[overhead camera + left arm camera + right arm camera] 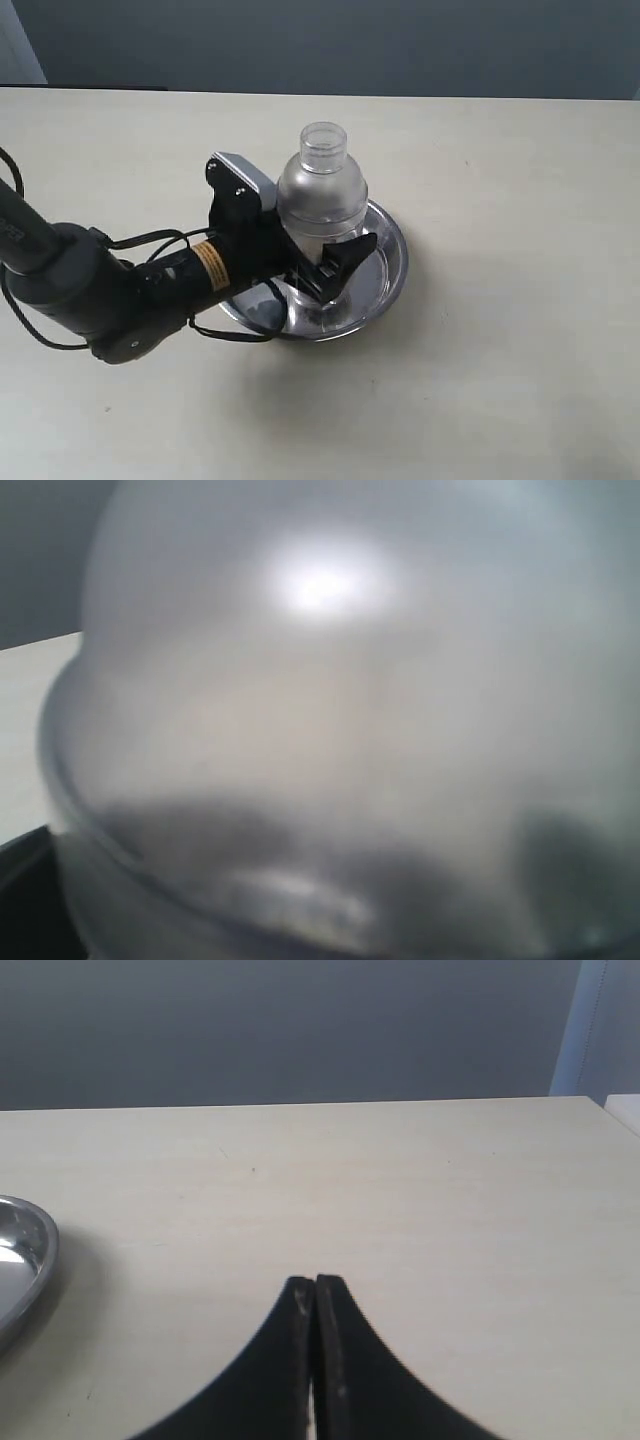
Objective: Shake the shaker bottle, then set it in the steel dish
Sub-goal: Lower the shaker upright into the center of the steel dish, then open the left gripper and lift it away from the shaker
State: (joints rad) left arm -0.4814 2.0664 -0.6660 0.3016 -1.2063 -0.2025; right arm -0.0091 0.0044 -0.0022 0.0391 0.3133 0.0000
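The shaker bottle [322, 185] stands upright inside the steel dish [396, 256], its clear cap on top and its frosted dome catching light. My left gripper [322, 268] reaches in from the left and is open around the bottle's lower body, one black finger showing in front of it over the dish. The frosted dome of the shaker bottle [330, 710] fills the left wrist view and leaves one black finger showing at the lower left. I cannot make out the grains inside. My right gripper [316, 1282] is shut on nothing above bare tabletop, with the steel dish's rim [42, 1252] off to its side.
The pale table [520, 350] spreads wide around the dish. A grey wall [330, 40] runs behind the table's far edge. The left arm's black body and cables [90, 290] lie over the table left of the dish.
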